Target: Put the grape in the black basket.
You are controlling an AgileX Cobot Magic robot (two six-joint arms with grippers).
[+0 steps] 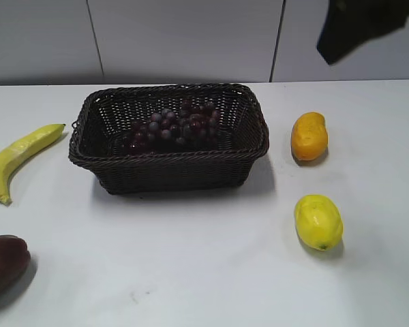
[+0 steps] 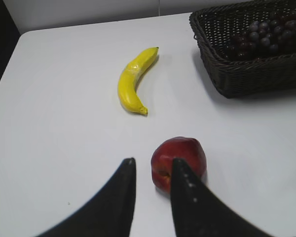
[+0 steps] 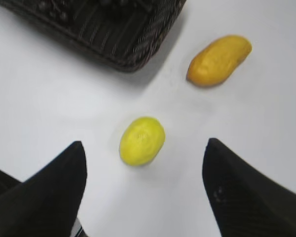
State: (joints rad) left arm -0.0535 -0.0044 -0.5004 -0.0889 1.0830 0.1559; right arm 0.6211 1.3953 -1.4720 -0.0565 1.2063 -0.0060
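Surface: white table [image 1: 191, 272] under everything, with a pale panelled wall behind it.
Far left: we see a yellow banana [image 1: 20, 159] lying curved on the table, and nearer the camera a dark red apple [image 1: 5, 262] at the left edge.
Left gripper [image 2: 150, 170]: our left wrist view shows its two dark fingers with a narrow gap and nothing between them; the right finger overlaps the apple's middle in this view, but is well above it and does not touch it. It holds nothing.
Centre: black basket [image 1: 170, 170] stands upright on the table, well apart from the banana.
Grape [image 1: 172, 127]: the bunch lies inside the basket, on its floor, towards the back.
Right of basket: an orange mango [image 1: 309, 136] lies near the basket's right end; a yellow lemon [image 1: 318, 221] sits nearer the camera, apart from it.
Right gripper [image 3: 143, 173]: our right wrist view shows its fingers spread wide above the table, the lemon below between them, nothing grasped.
Top right: a dark part of the right arm [image 1: 358, 27] hangs at the corner of the exterior view.
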